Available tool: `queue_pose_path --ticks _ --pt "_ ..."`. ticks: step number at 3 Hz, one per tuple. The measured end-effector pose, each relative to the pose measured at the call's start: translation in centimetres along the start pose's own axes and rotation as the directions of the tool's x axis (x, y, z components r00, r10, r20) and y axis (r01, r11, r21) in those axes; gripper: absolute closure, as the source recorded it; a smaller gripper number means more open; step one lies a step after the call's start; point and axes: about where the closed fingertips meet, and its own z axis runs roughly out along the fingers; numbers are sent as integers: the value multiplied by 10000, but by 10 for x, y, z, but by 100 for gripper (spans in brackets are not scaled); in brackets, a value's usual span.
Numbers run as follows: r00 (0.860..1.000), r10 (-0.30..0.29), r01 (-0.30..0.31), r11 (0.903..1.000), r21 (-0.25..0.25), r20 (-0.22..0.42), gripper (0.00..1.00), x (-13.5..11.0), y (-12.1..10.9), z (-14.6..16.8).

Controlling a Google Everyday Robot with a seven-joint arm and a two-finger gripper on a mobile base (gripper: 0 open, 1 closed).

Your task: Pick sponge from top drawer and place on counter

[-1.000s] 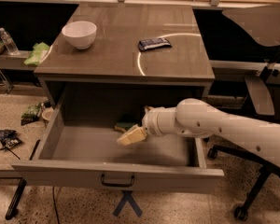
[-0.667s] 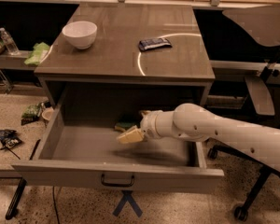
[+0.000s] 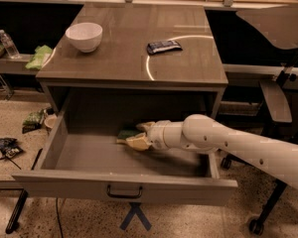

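Note:
The top drawer (image 3: 124, 185) is pulled fully out below the counter (image 3: 134, 58). The sponge (image 3: 127, 133), dark green on top, lies on the drawer floor near the back middle. My gripper (image 3: 138, 135) reaches into the drawer from the right on a white arm. It is mostly closed and still closing, with one cream finger (image 3: 145, 126) behind the sponge and the other finger (image 3: 134, 143) in front of it. Part of the sponge is hidden by the fingers. I cannot tell if they touch it.
A white bowl (image 3: 84, 35) and a dark blue snack packet (image 3: 164, 46) sit on the counter. A light green cloth (image 3: 38, 57) and a bottle (image 3: 9, 43) lie on a shelf at the left. Litter (image 3: 7, 147) lies on the floor at the left. Chairs (image 3: 278, 103) stand at the right.
My gripper has crept slightly left and deeper into the drawer, closing in around the sponge. The drawer and the counter items have not moved.

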Motion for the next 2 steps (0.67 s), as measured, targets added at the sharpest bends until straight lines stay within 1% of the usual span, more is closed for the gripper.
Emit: queue_pose_path --ticks 1,2 --pt "10000 -2 2 10000 0 1 95 0 0 0" --pt "10000 -2 2 10000 1 1 100 0 0 0"
